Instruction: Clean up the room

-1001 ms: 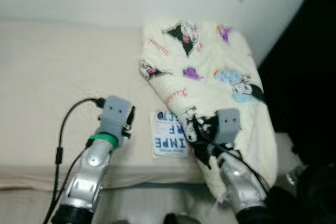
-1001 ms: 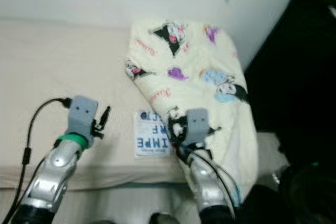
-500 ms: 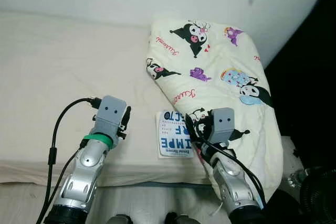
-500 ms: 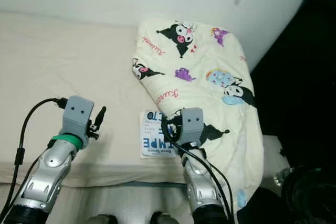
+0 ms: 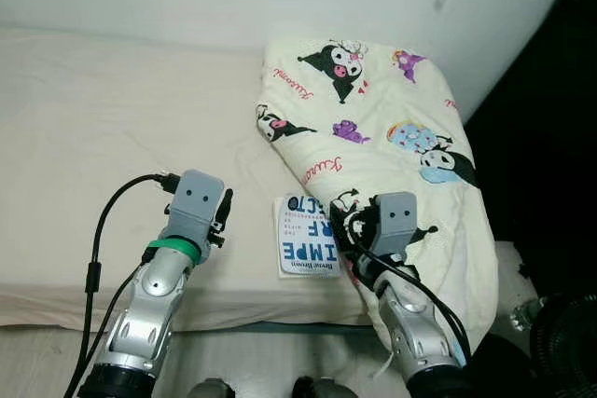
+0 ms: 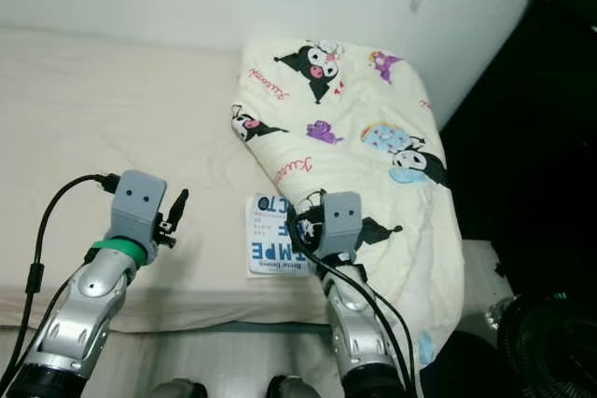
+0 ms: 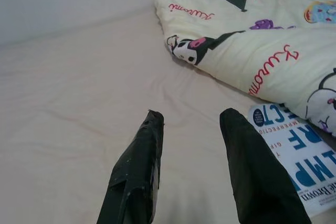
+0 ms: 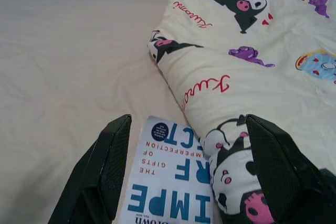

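A cream blanket [image 5: 373, 128] printed with cartoon characters lies bunched on the right side of the bed [image 5: 112, 118]. Beside its near edge lies a white book [image 5: 303, 249] with blue letters, partly tucked under the blanket. My right gripper [image 8: 189, 124] is open just above the book [image 8: 168, 192] and the blanket's edge [image 8: 247, 93], one finger over the bare sheet and the other over the blanket. My left gripper [image 7: 191, 119] is open above the bare sheet, to the left of the book [image 7: 299, 177], and holds nothing.
The bed's front edge [image 5: 233, 309] runs just below both grippers, with pale floor under it. A white wall backs the bed. A dark gap lies to the right of the bed, with a round black object [image 5: 564, 342] on the floor there.
The blurred picture has steadied and shifted slightly, so the camera moved. Both grippers hold about the same places, open as before.
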You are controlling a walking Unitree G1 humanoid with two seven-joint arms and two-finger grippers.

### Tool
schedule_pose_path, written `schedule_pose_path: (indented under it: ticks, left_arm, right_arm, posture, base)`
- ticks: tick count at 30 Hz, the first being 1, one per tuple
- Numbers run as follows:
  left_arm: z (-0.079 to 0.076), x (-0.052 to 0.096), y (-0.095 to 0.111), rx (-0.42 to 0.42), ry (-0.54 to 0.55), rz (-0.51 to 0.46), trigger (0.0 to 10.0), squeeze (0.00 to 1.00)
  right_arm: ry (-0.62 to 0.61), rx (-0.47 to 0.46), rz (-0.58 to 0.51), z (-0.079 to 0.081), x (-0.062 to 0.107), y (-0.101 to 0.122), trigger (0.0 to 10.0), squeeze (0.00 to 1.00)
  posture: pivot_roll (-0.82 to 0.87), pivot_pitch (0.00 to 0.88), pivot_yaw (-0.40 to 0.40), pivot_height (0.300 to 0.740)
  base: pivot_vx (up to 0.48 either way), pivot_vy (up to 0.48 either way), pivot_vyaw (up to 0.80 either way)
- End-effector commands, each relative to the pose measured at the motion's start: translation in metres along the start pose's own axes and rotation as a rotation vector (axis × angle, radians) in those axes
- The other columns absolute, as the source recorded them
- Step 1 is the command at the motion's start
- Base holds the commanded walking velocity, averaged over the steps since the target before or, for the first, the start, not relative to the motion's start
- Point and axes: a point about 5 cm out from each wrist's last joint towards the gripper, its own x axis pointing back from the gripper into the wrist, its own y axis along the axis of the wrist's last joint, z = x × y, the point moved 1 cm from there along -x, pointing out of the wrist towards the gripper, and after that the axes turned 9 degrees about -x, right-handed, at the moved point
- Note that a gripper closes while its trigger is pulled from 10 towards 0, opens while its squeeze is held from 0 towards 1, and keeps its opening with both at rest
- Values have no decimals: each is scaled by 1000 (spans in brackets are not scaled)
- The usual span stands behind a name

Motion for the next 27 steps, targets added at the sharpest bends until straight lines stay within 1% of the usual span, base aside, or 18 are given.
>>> schedule_pose_path:
  ticks: [1, 8, 11, 13, 16, 17, 18, 19, 20, 21, 23, 24, 25, 26, 27]
  left_arm:
    - [-3, 3, -3, 1, -15, 10, 10000, 0]
    - [-3, 3, -3, 1, -17, 10, 10000, 0]
    - [-3, 2, -2, 0, -18, 10, 10000, 0]
    - [-3, 2, -2, -1, -18, 9, 10000, 0]
    - [-2, 2, -2, -2, -18, 9, 10000, 0]
    - [-2, 2, -2, -2, -18, 9, 10000, 0]
    - [-2, 2, -2, -2, -18, 9, 10000, 0]
    - [-2, 2, -1, -3, -18, 9, 10000, 0]
    - [-2, 2, -1, -3, -19, 8, 10000, 0]
    - [-1, 3, -1, -5, -20, 8, 10000, 0]
    - [-1, 3, -1, -7, -23, 7, 10000, 0]
    - [-1, 3, -1, -7, -23, 7, 10000, 0]
    - [-1, 4, -1, -9, -24, 7, 10000, 0]
    - [-1, 4, -1, -9, -24, 7, 10000, 0]
    - [0, 4, 0, -10, -24, 6, 10000, 0]
  right_arm:
    - [-15, -9, 34, -2, 5, -9, 10000, 0]
    - [-18, -11, 35, -3, 5, -10, 10000, 0]
    - [-20, -12, 35, -3, 5, -10, 10000, 0]
    - [-21, -20, 36, -3, 5, -10, 10000, 0]
    - [-20, -46, 39, -2, 5, -11, 10000, 0]
    - [-22, -74, 44, -2, 5, -12, 10000, 0]
    - [-22, -74, 44, -2, 5, -12, 10000, 0]
    - [-13, -176, 70, -1, 5, -14, 10000, 0]
    - [3, -309, 95, 0, 5, -16, 10000, 0]
    - [22, -465, 109, 0, 4, -17, 10000, 0]
    - [55, -654, 111, -2, 1, -15, 10000, 0]
    - [55, -654, 111, -2, 1, -15, 10000, 0]
    - [67, -712, 121, -6, -1, -15, 10000, 0]
    - [67, -712, 121, -6, -1, -15, 10000, 0]
    - [75, -742, 127, -7, -2, -15, 10000, 0]
  posture:
    - [40, 80, 4, 650]
    - [40, 81, 6, 635]
    - [40, 82, 7, 625]
    - [42, 82, 8, 610]
    - [42, 82, 9, 600]
    - [43, 82, 10, 600]
    - [43, 82, 10, 600]
    - [45, 84, 13, 600]
    - [46, 87, 18, 600]
    - [48, 89, 22, 600]
    - [50, 93, 27, 600]
    - [50, 93, 27, 600]
    - [51, 94, 28, 600]
    - [51, 94, 28, 600]
    - [55, 97, 31, 600]
  base:
    - [0, 0, 0]
    - [0, 0, 0]
    - [0, 0, 0]
    - [0, 0, 0]
    - [0, 0, 0]
    - [0, 0, 0]
    - [0, 0, 0]
    - [0, 0, 0]
    - [0, 0, 0]
    - [0, 0, 0]
    - [0, 0, 0]
    - [0, 0, 0]
    - [0, 0, 0]
    - [0, 0, 0]
    - [0, 0, 0]
